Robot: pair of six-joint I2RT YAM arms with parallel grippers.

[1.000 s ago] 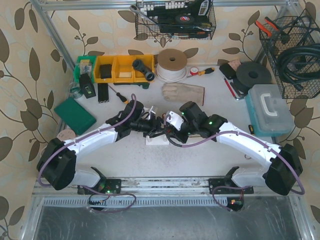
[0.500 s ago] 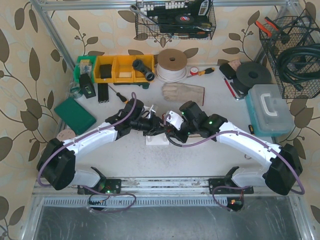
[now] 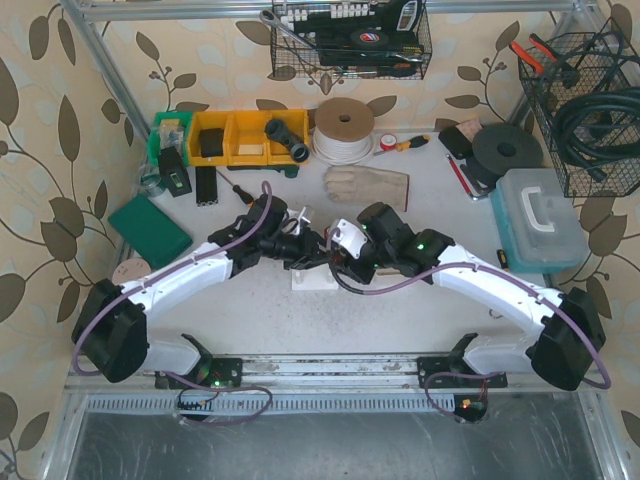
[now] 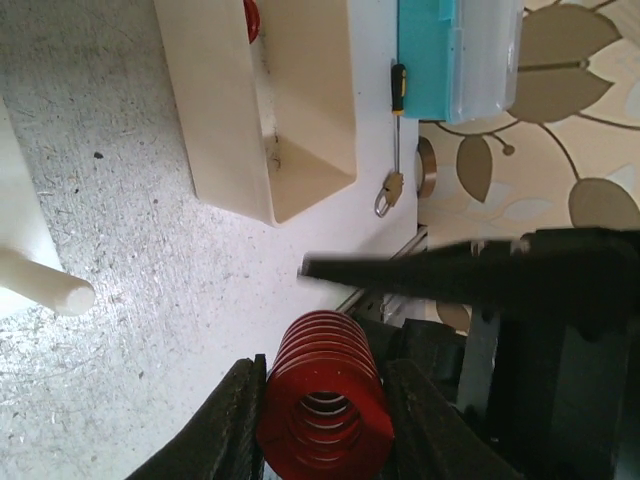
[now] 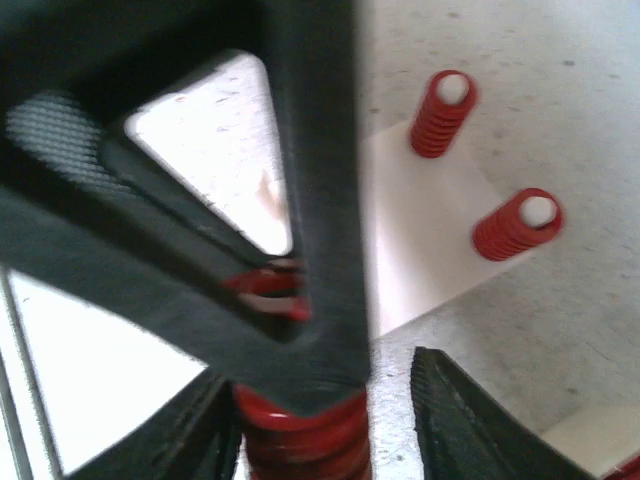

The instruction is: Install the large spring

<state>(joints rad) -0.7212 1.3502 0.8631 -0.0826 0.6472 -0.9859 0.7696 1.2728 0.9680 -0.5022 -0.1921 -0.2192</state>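
Note:
The large red spring (image 4: 325, 400) is pinched between the fingers (image 4: 235, 425) of my left gripper (image 3: 303, 247), which holds it well above the table. In the right wrist view the same spring (image 5: 300, 445) sits by the left finger of my right gripper (image 5: 330, 430), whose jaws stand apart with a gap to the right finger (image 5: 460, 420). The left gripper's dark fingers block much of that view. A white base plate (image 5: 420, 220) carries two small red springs (image 5: 443, 115) (image 5: 517, 225) on white pegs. Both grippers meet over this plate (image 3: 312, 281) at the table's middle.
A white channel block (image 4: 255, 100) and a white peg (image 4: 45, 285) lie ahead of the left gripper. A glove (image 3: 368, 185), a wire spool (image 3: 343, 128), yellow bins (image 3: 235, 136), a green pad (image 3: 150, 230) and a teal box (image 3: 537, 220) stand around.
The left arm has barely moved, its gripper no closer to the right gripper. The right arm has barely moved.

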